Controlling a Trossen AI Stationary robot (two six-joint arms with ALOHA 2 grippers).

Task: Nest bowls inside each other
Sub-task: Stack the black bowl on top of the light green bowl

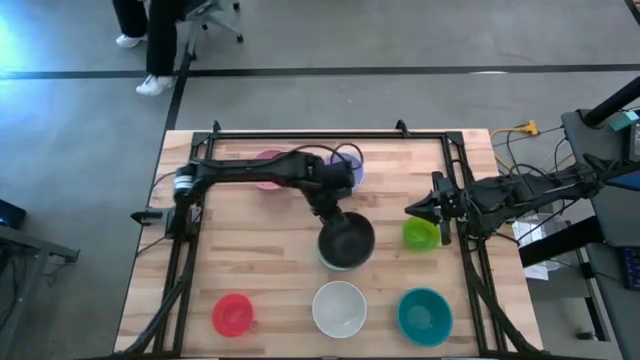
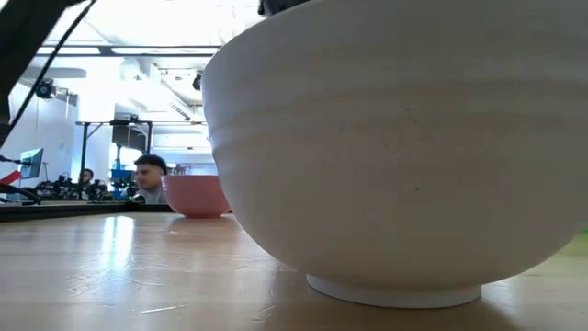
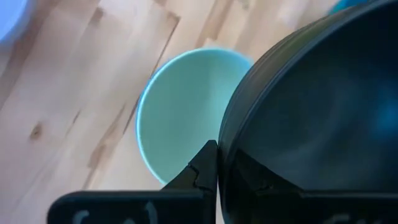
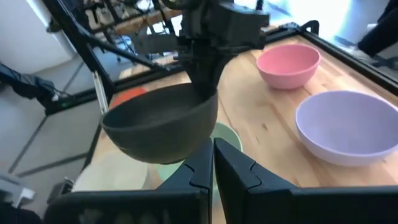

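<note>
My left gripper is shut on the black bowl and holds it above the mint green bowl, which stands on the table; only its edge shows in the high view. My right gripper is shut and empty, hovering by the lime green bowl near the table's right edge. The pink bowl and the lavender bowl stand at the far side. The red bowl, white bowl and teal bowl stand along the near edge. No blue bowl shows. My left gripper holds the black bowl by its rim on the far side, one finger outside the wall and the other inside. The fingers come from above, pointing down. The bowl is lifted clear, mouth up and nearly level, over the mint green bowl.
A black frame runs round the table's far, left and right sides. In the low view the white bowl fills most of the picture, with the pink bowl and a person behind. Bare wood lies at the table's left middle.
</note>
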